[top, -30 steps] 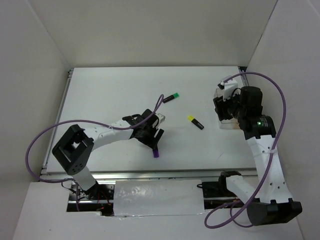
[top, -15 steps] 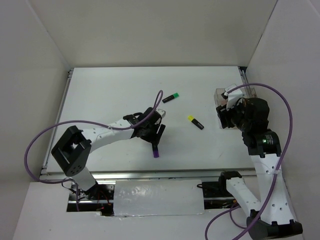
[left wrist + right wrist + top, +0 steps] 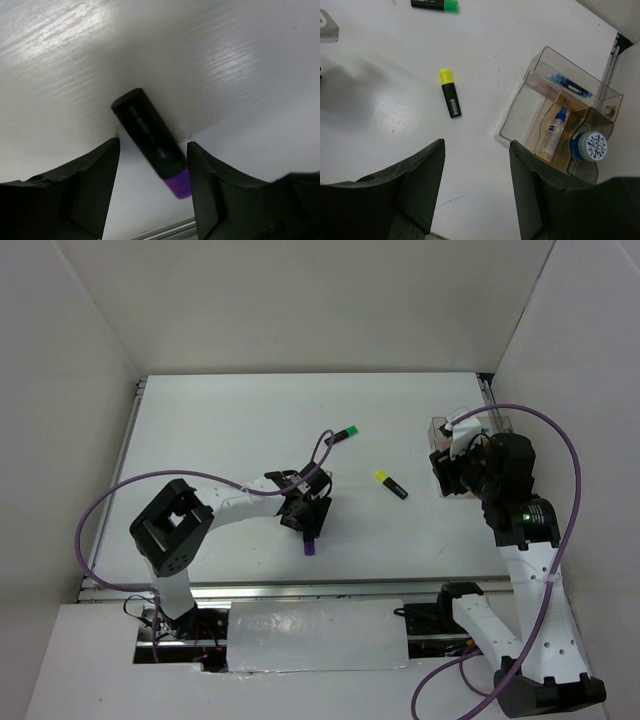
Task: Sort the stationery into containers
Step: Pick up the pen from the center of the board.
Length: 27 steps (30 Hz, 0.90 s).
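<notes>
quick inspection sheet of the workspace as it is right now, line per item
surface: white table, a few faint marks
job's things: purple highlighter, yellow highlighter and green highlighter lie loose on the table; clear container at the far right holds a white-blue tube, a blue-white tape roll and pens, one compartment bare
clutter: nothing seen
grippers: left gripper open, low, fingers either side of the purple highlighter; right gripper open, holds nothing, above the table near the container
cables: purple cables loop off both arms, the left one passing near the green highlighter
surroundings: white walls on three sides
</notes>
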Motion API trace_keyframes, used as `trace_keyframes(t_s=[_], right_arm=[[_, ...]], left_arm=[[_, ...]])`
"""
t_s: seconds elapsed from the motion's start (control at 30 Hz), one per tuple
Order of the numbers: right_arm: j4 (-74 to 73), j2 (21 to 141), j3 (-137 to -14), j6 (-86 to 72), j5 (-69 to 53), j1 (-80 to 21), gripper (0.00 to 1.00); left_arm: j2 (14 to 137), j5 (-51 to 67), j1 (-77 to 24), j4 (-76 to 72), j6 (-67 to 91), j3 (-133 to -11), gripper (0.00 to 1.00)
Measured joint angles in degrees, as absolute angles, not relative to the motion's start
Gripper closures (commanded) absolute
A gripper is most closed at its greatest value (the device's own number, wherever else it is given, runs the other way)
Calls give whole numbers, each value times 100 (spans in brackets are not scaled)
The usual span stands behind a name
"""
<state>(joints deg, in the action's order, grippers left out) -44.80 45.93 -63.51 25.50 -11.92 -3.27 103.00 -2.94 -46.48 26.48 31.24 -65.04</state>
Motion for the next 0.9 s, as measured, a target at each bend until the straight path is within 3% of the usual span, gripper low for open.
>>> trace_keyframes(t_s=[0.23, 0.43, 0.5, 0.7, 0.9], right_arm=[[-4464, 4497, -6313, 2779, -1365, -480, 38], [-4397, 4069, -5999, 3326, -1645, -648, 39], [-4355, 3830, -5806, 3618, -1785, -703, 39], [-4342, 3122, -5393, 4646, -2403, -937, 38], [-4412, 3076, -5214, 5671, -2886, -1761, 37]], left_arm=[[10508, -296, -4775, 2689, 3175, -6759, 42], [10748, -237, -4779, 2698, 3159, -7046, 65], [10781, -167, -4775, 2703, 3144, -7091, 78], [10877, 325, -4567, 2709, 3140, -7223, 97], [11034, 1356, -4101, 2849, 3072, -7581, 100]])
